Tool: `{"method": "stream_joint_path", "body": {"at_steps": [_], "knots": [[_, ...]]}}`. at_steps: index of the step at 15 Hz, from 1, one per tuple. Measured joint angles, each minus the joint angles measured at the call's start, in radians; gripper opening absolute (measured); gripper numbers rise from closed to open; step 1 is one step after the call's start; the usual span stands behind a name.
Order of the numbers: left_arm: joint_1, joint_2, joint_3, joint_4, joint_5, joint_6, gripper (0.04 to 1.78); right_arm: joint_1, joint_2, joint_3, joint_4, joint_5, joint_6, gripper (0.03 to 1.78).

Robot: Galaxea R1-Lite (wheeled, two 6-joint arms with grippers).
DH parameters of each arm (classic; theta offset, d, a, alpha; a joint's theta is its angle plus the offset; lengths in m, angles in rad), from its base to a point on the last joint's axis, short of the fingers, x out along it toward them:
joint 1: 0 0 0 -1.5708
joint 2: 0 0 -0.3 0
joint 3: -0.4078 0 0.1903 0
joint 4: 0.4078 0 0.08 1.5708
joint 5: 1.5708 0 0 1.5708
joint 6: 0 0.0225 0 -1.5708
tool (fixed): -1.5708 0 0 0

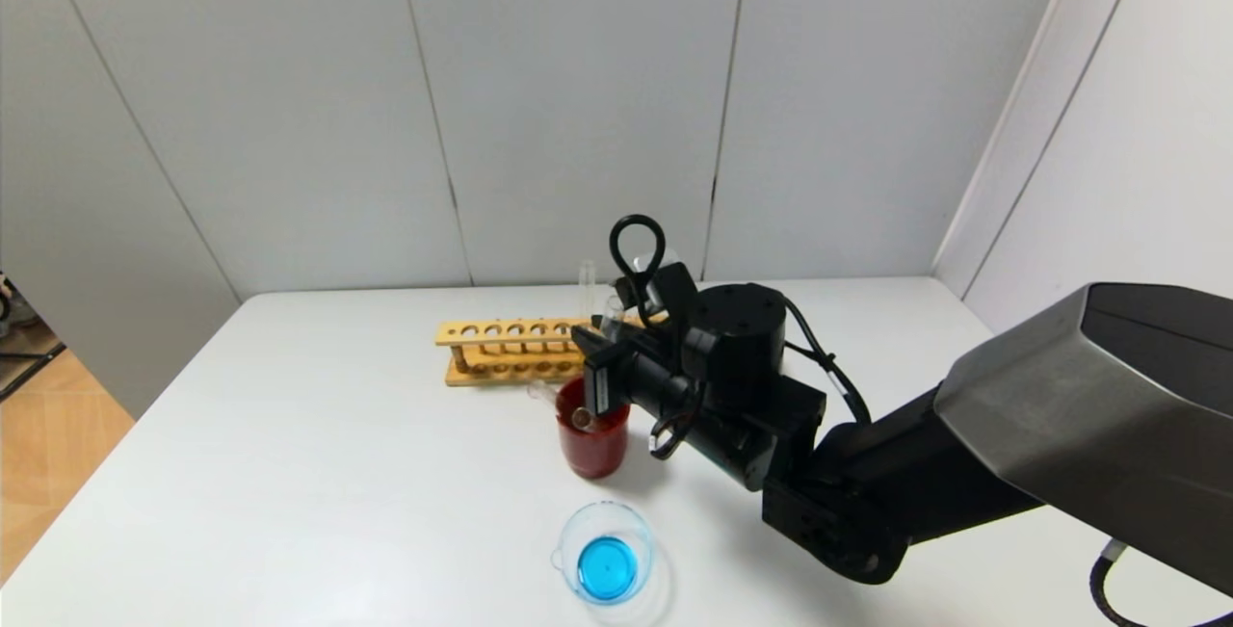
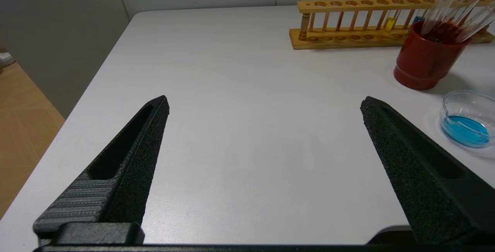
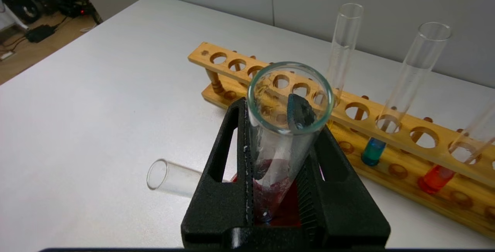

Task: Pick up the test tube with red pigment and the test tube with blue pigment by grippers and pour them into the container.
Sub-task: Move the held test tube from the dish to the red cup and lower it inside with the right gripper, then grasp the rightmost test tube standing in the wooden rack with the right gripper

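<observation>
Between right hand [image 3: 284, 159] fingers, an emptied tube [image 3: 288, 128].

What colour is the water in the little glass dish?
Bright blue. The glass dish shows it best in the head view.

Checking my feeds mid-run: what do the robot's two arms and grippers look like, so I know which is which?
The right arm has a large dark grey angular shell, then black blocky links and a round black wrist housing with looping black cables. The right gripper is black, with a small grey block at its tip and ribbed inner faces on its jaws. The left gripper shows two long, tapered, black, rough-textured jaws, each with a slot.
</observation>
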Motion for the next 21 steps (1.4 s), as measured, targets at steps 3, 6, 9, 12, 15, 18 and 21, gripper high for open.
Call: {"method": "stream_joint_path", "body": {"at_steps": [3, 6, 9, 12, 15, 18, 21], "knots": [[0.0, 0.0, 0.0, 0.0, 0.0, 0.0, 1.75, -0.001, 0.009, 0.0, 0.0, 0.029, -0.001, 0.39], [0.0, 0.0, 0.0, 0.0, 0.0, 0.0, 1.75, -0.002, 0.014, -0.003, 0.0, 0.032, -0.003, 0.44], [0.0, 0.0, 0.0, 0.0, 0.0, 0.0, 1.75, -0.002, 0.015, -0.003, 0.0, 0.03, -0.01, 0.71], [0.0, 0.0, 0.0, 0.0, 0.0, 0.0, 1.75, -0.003, 0.015, -0.003, 0.0, 0.029, -0.01, 1.21], [0.0, 0.0, 0.0, 0.0, 0.0, 0.0, 1.75, -0.01, 0.01, -0.003, 0.0, 0.026, -0.01, 1.59], [0.0, 0.0, 0.0, 0.0, 0.0, 0.0, 1.75, -0.034, -0.019, -0.008, 0.0, 0.024, -0.003, 1.75], [0.0, 0.0, 0.0, 0.0, 0.0, 0.0, 1.75, -0.091, -0.084, -0.016, 0.0, 0.023, -0.003, 1.75]]}}
